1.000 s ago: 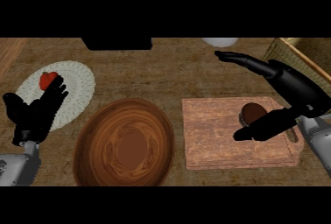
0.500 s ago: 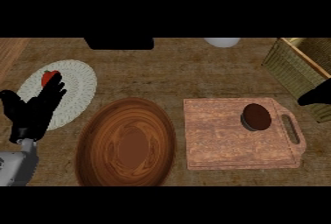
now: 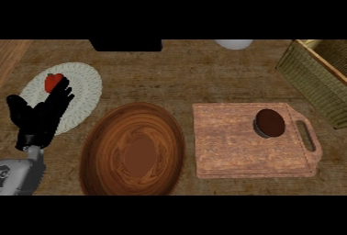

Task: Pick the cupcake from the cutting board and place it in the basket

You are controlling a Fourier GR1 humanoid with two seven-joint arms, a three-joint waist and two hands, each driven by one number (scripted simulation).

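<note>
Gone from view is the right hand. One cupcake [image 3: 270, 123] sits on one cutting board [image 3: 247, 142]; one basket [image 3: 318, 80] stands apart. Left hand [image 3: 39, 117] rests open.

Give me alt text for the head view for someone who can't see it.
A cupcake sits on a cutting board, with a basket at the right edge. The left robot hand rests open beside a pale plate and a wooden bowl.

Rough matt wood grain on the counter [image 3: 183, 78]; mottled wood on the cutting board [image 3: 230, 147]; glossy ringed wood on the bowl [image 3: 132, 149]; coarse weave on the basket [image 3: 315, 78].
</note>
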